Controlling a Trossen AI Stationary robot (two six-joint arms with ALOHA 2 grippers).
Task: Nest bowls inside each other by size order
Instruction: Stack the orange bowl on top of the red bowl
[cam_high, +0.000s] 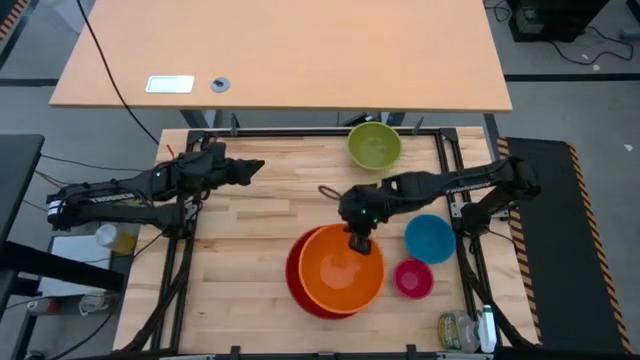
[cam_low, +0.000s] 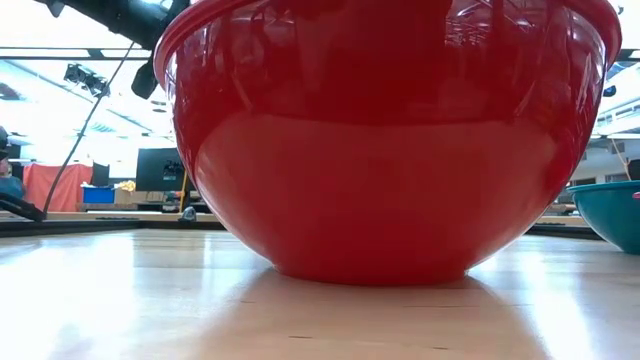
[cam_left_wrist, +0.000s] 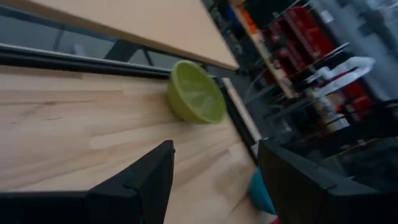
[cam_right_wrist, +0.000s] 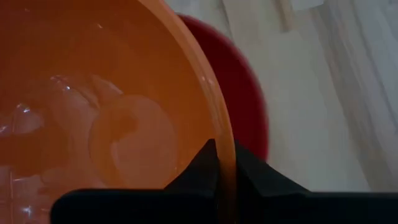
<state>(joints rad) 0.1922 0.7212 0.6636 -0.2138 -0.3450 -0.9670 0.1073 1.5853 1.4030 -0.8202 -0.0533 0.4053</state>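
The orange bowl (cam_high: 342, 270) is held above the red bowl (cam_high: 297, 282) near the table's front middle; the red bowl fills the low view (cam_low: 390, 150). My right gripper (cam_high: 359, 240) is over the orange bowl's far rim, shut on it. The lime green bowl (cam_high: 374, 146) rests on the table at the far edge, the blue bowl (cam_high: 430, 238) and the magenta pink bowl (cam_high: 413, 278) on the right. My left gripper (cam_high: 256, 168) is open and empty over the table's left part. My right gripper pinches the orange bowl's rim (cam_right_wrist: 225, 163) at its far side, one finger inside the bowl and one outside. The fingers point down from above. The bowl hangs tilted above the red bowl.
A black frame (cam_high: 300, 132) runs around the table top. A bottle and other small items (cam_high: 465, 330) lie at the front right corner. Bare wood lies between the left gripper and the red bowl.
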